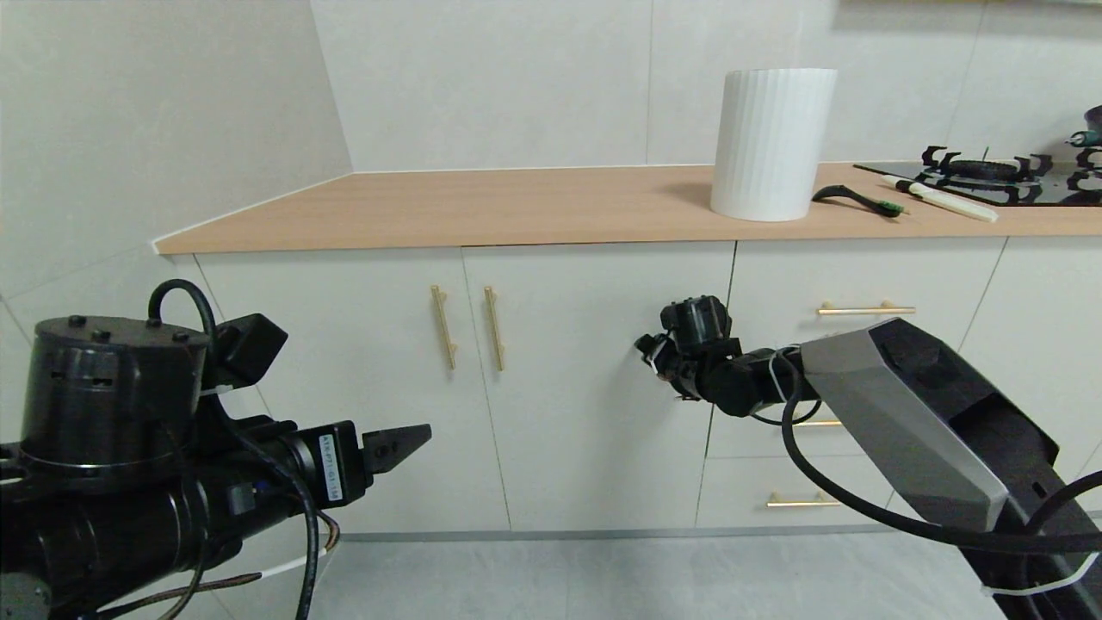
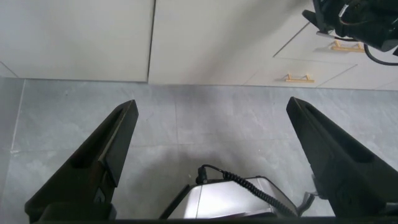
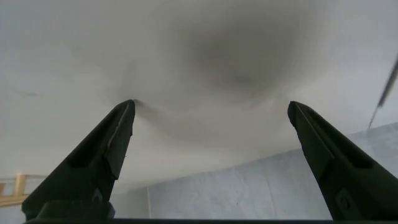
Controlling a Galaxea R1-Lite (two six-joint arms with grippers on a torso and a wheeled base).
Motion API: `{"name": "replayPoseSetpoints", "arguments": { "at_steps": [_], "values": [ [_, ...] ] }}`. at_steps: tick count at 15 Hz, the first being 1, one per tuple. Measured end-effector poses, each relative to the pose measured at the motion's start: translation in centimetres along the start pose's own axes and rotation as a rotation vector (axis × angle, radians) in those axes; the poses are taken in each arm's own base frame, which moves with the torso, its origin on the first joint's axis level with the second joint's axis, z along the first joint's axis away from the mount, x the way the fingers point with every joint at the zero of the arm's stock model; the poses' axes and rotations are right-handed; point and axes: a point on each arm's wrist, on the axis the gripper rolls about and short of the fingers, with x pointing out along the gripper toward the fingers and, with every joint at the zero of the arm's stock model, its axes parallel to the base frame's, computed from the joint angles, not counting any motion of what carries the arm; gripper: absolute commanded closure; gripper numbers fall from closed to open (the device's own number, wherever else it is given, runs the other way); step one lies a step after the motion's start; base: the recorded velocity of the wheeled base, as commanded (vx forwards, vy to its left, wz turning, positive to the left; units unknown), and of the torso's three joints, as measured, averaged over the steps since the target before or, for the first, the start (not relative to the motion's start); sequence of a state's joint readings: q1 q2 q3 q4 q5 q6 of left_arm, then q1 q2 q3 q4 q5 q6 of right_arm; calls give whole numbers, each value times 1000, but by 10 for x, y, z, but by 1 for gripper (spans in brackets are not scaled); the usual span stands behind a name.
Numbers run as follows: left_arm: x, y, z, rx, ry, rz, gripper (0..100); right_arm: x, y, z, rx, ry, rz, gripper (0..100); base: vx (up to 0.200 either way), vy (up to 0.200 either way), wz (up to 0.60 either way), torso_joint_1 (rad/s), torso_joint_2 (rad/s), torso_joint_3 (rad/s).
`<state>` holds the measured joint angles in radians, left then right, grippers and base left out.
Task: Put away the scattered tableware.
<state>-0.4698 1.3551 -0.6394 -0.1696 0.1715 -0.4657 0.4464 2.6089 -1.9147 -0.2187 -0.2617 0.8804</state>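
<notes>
My left claw (image 2: pixel 211 107): fingers spread wide, empty, held low before the cabinet doors (image 1: pixel 387 387).
My right claw (image 3: pixel 211 106): open too, holding nothing, tips just beside a door's face.
Tableware: a black-handled utensil (image 1: pixel 852 197) and a white utensil (image 1: pixel 945 201) lie toward the counter's (image 1: pixel 516 207) right end, between the white ribbed container (image 1: pixel 772 142) and the stove (image 1: pixel 981 168).

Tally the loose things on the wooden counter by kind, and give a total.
White ribbed container: 1
Long-handled utensils: 2
Total: 3
</notes>
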Motion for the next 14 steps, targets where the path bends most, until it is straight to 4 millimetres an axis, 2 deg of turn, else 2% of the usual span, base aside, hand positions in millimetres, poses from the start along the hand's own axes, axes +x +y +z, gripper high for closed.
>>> {"name": "replayPoseSetpoints", "arguments": {
  "at_steps": [8, 10, 12, 14],
  "values": [
    [0, 0, 0, 0, 0, 0, 0, 2, -5, 0, 0, 0, -20, 0, 0, 0, 0, 0, 0, 0],
    [-1, 0, 1, -1, -5, -2, 0, -18, 1, 0, -12, 53, -3, 0, 0, 0, 0, 0, 0, 0],
    [-3, 0, 1, -1, -11, -5, 0, -55, 12, 4, -40, 118, 38, 0, 0, 0, 0, 0, 0, 0],
    [-11, 1, 4, -5, -37, -15, 0, -102, 22, 22, -85, 132, 82, 0, 0, 0, 0, 0, 0, 0]
  ]
}}
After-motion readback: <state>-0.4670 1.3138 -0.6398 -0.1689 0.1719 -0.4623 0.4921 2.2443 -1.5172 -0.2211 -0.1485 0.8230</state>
